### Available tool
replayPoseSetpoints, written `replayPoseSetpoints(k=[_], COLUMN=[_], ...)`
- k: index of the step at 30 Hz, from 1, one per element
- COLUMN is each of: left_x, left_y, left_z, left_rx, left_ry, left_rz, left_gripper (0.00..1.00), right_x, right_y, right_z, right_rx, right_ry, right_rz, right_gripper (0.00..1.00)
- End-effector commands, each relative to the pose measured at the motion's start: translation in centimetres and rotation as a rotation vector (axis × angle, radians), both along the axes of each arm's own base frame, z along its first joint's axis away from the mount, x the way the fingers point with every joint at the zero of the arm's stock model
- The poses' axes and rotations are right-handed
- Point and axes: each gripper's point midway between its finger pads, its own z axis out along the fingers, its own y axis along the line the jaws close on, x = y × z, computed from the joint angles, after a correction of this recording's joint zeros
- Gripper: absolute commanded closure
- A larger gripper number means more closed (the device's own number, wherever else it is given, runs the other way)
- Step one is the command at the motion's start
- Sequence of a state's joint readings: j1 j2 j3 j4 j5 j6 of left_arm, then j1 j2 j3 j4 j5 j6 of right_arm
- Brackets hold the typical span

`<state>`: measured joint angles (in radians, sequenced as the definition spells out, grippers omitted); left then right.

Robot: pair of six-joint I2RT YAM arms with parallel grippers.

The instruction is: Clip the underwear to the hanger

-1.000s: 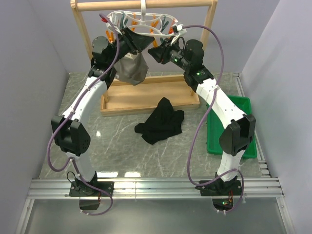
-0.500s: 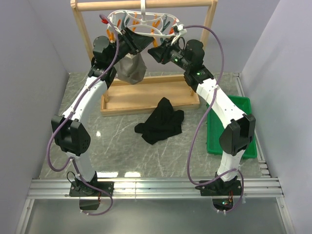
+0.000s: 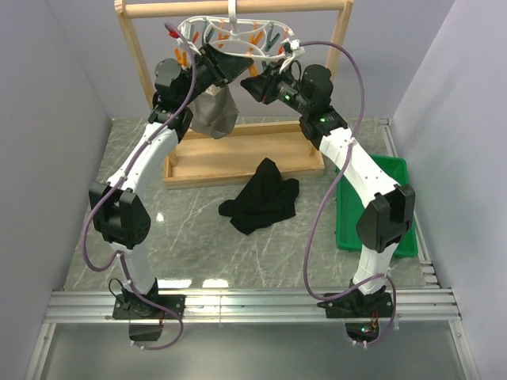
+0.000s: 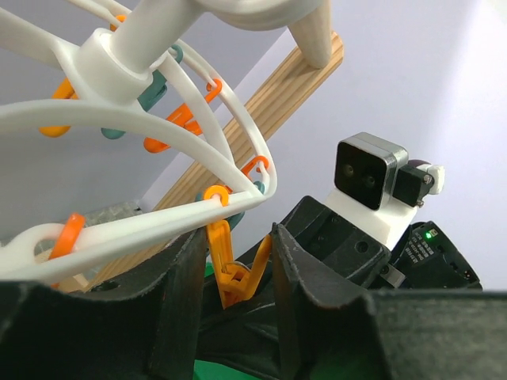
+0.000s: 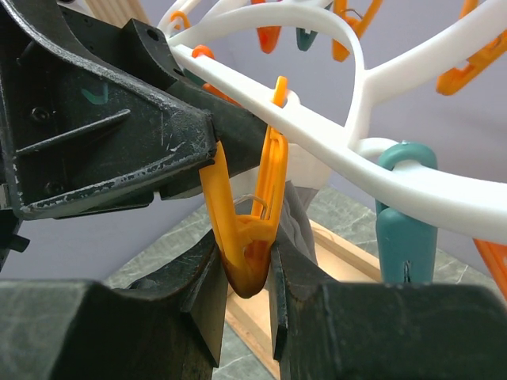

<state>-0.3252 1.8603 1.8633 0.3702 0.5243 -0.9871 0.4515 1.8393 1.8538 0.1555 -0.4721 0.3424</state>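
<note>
My left gripper [image 4: 234,241] straddles an orange peg [image 5: 245,229] on the hanger [image 5: 317,142]; squeezing or not, I cannot tell. My right gripper [image 5: 243,267] pinches that peg's tip. The underwear [image 3: 261,198] lies on the table [image 3: 182,229]; one gripper should probably fetch it.

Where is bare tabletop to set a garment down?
Free: marble table between the left arm and the black underwear, and the strip in front of the underwear. Crowded: the hanger, both arms' jaws at one orange peg.
</note>
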Motion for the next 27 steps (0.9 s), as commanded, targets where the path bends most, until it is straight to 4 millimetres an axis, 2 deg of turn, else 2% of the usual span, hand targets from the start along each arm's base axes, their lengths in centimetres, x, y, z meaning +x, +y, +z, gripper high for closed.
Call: replayPoseSetpoints(k=[1, 5, 11, 27], left_x=[-0.6, -0.8, -1.2, -1.8], left_y=[-0.3, -0.5, -0.8, -1.4], left_z=[1.8, 1.8, 2.0, 1.9], left_rx=[-0.029, -0.038, -0.037, -0.022], left_ry=[-0.043, -0.045, -0.06, -0.087], left_rz=[-0.024, -0.045, -0.065, -0.102], left_gripper=[0.61, 0.67, 0.59, 0.56], right_x=[-0.8, -0.8, -0.9, -0.6], right_y=[0.4, 0.4, 0.5, 0.6], right_z=[1.3, 1.1, 1.0, 1.0], right_rx=[0.032, 0.033, 0.038, 0.047], right_ry=[-0.041, -0.032, -0.025, -0.011], right_rz=[0.046, 0.049, 0.055, 0.053], right_gripper=[1.0, 1.0, 1.0, 1.0])
